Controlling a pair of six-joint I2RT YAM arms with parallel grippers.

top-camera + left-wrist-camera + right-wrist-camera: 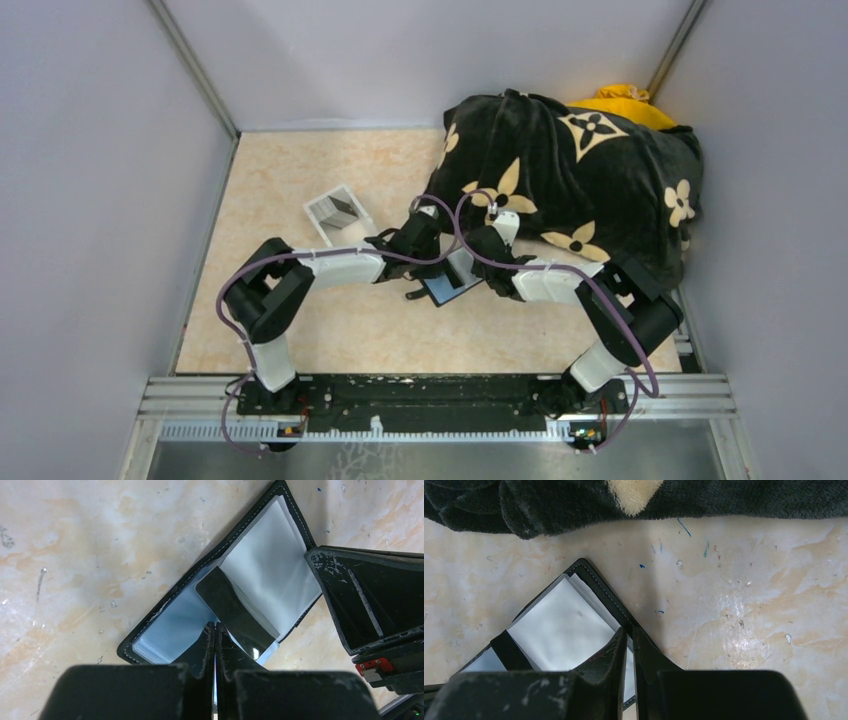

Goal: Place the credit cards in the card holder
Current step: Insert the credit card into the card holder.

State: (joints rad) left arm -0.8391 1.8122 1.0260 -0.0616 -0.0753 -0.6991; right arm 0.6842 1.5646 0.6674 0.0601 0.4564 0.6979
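Note:
The card holder [450, 289] lies open on the table between both grippers, black with a light grey lining [272, 560]. A dark credit card [234, 611] lies slanted across its fold, partly tucked into the lining. It also shows as a dark strip in the right wrist view [508, 650]. My left gripper [215, 626] is shut, with its tips against the card's left edge. My right gripper [628, 631] is shut over the card holder's right cover edge [600, 583]. It also shows in the left wrist view [360, 600]. Other cards are in the pale box on the left.
A pale grey tray-like box [338, 213] stands to the left of the grippers. A big black flower-patterned cushion [575, 185] fills the back right, close behind the card holder, with something yellow [622, 100] behind it. Walls close in the table on three sides.

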